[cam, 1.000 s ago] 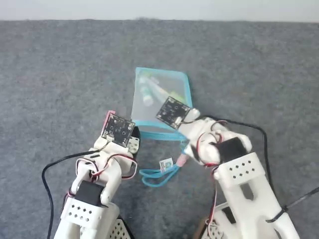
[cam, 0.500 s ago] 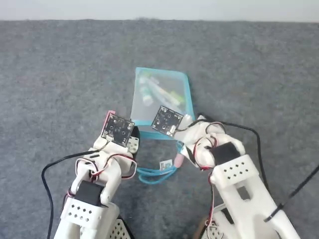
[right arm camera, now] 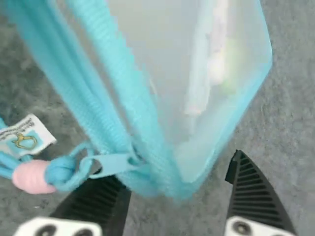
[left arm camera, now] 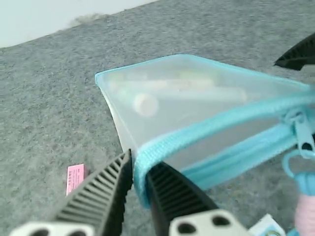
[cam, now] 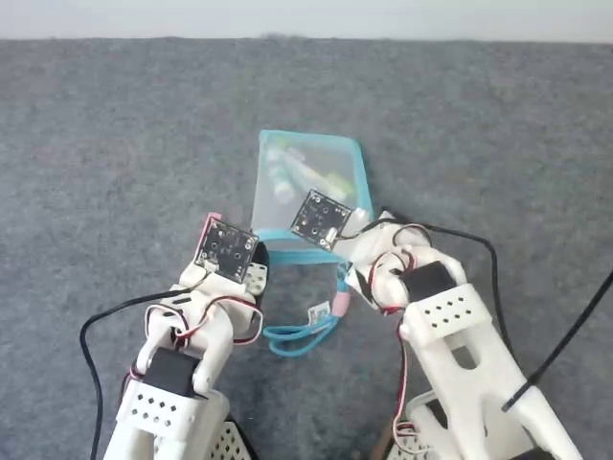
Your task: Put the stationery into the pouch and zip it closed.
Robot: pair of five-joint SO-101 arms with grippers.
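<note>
- Left gripper [left arm camera: 139, 169] pinches the zip-edge corner of the translucent, blue-trimmed pouch [cam: 278, 218], jaws clamped on the fabric.
- Right gripper [right arm camera: 174, 172] has its jaws spread wide around the pouch's other zip-edge corner; the zipper pull [right arm camera: 110, 161] lies just beside one finger.
- Stationery [cam: 292, 172] lies inside the pouch, which sits on the grey felt table [cam: 115, 125] between the two arms.
- Blue cord [cam: 302, 337] with a pink bead [right arm camera: 30, 176] and white tag [cam: 318, 313] trails from the pull.
- Small pink slip [left arm camera: 75, 177] lies near the left gripper.
</note>
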